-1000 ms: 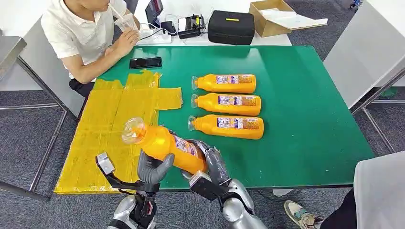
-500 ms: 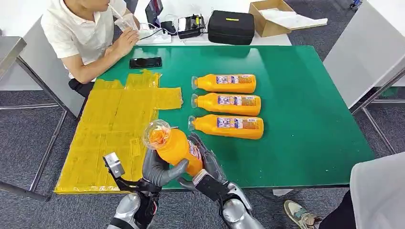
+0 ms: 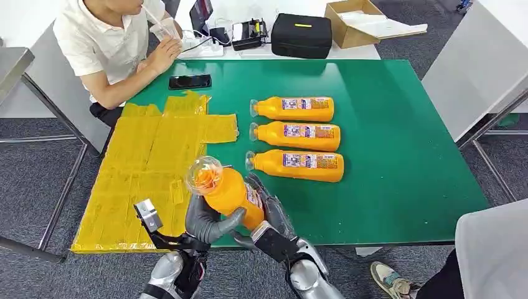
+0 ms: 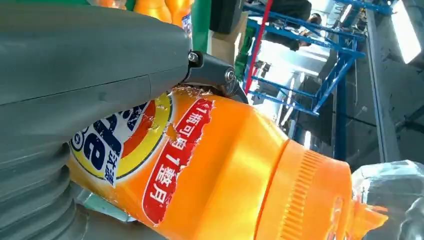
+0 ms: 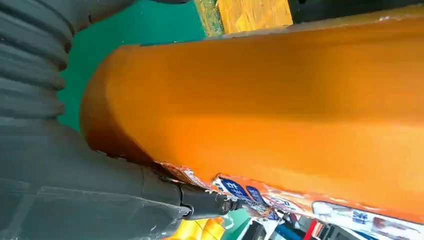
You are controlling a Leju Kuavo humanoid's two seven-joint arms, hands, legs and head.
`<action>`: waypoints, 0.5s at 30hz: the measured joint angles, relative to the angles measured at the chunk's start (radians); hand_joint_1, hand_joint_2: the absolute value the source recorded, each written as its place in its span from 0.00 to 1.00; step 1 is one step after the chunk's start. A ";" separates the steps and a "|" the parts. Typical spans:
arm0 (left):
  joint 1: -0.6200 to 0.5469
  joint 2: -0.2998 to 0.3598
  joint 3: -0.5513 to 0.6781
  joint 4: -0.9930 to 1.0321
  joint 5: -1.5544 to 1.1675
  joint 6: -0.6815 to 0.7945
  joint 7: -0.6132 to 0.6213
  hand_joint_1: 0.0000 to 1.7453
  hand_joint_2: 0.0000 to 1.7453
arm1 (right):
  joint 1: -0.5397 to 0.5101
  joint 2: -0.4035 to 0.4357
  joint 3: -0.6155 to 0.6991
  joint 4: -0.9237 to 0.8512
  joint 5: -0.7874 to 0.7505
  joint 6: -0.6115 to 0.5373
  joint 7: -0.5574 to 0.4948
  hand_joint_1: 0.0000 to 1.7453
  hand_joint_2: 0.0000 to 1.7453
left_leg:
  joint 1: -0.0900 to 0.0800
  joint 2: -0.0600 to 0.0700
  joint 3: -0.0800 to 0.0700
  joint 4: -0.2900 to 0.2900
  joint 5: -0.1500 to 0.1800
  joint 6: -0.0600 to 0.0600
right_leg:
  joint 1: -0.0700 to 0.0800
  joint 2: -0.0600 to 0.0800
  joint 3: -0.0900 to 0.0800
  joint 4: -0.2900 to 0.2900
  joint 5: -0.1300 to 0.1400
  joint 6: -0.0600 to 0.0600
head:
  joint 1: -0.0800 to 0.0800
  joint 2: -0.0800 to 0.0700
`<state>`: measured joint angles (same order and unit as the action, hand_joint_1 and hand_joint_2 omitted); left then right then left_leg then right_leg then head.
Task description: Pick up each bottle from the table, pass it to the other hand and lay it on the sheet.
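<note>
Bottle (image 3: 225, 193) handover: both hands are gripping it above the table (image 3: 398, 174) edge, beside the sheet (image 3: 143, 168).
Left hand (image 3: 205, 221) and right hand (image 3: 271, 208) are each wrapping the tilted body; if the right is letting go early, the bottle is likely slipping and missing the sheet.

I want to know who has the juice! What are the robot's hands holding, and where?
Both hold one orange plastic bottle by its lower body: left hand and right hand on opposite sides, cap end raised.
</note>
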<state>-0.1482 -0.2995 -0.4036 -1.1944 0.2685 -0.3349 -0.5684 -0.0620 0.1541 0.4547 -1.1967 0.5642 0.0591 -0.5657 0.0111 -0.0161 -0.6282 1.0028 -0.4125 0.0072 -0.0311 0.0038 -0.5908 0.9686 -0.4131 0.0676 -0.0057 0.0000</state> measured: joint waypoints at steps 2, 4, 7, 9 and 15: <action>0.000 0.000 -0.001 0.000 -0.018 0.013 -0.003 1.00 1.00 | 0.000 0.000 0.000 0.000 -0.008 0.002 0.000 0.00 1.00 | 0.000 0.000 0.000 0.000 0.000 0.000 | 0.000 0.000 0.000 0.000 0.000 0.000 | 0.000 0.000; 0.000 0.000 -0.003 -0.002 -0.056 0.060 -0.003 1.00 1.00 | 0.004 0.000 -0.001 0.000 0.001 -0.015 0.001 0.00 1.00 | 0.000 0.000 0.000 0.000 0.000 0.000 | 0.000 0.000 0.000 0.000 0.000 0.000 | 0.000 0.000; 0.029 0.013 0.015 -0.141 -0.533 0.376 0.011 1.00 1.00 | 0.050 -0.038 -0.069 -0.060 0.483 -0.478 0.144 0.00 1.00 | 0.000 -0.001 -0.001 0.000 0.000 0.000 | -0.001 0.000 0.000 0.000 0.000 0.000 | 0.000 0.000; 0.017 0.029 0.041 -0.216 -1.150 0.646 0.189 1.00 1.00 | 0.056 -0.106 -0.220 -0.178 0.673 -0.553 0.193 0.00 1.00 | -0.002 -0.001 -0.001 0.000 0.000 0.000 | -0.002 0.000 0.000 0.000 0.000 0.001 | 0.001 0.000; -0.007 0.031 0.121 -0.216 -1.234 0.659 0.243 1.00 1.00 | 0.064 -0.116 -0.268 -0.286 0.604 -0.538 0.158 0.00 1.00 | -0.001 -0.001 0.000 0.000 0.001 0.000 | 0.000 0.000 0.000 0.001 0.001 0.001 | 0.000 0.000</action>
<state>-0.1547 -0.2686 -0.2827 -1.4099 -0.9650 0.3239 -0.3254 0.0025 0.0378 0.1870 -1.4823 1.1685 -0.4788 -0.4078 0.0100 -0.0167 -0.6285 1.0029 -0.4119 0.0070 -0.0314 0.0036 -0.5908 0.9692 -0.4126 0.0681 -0.0053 0.0000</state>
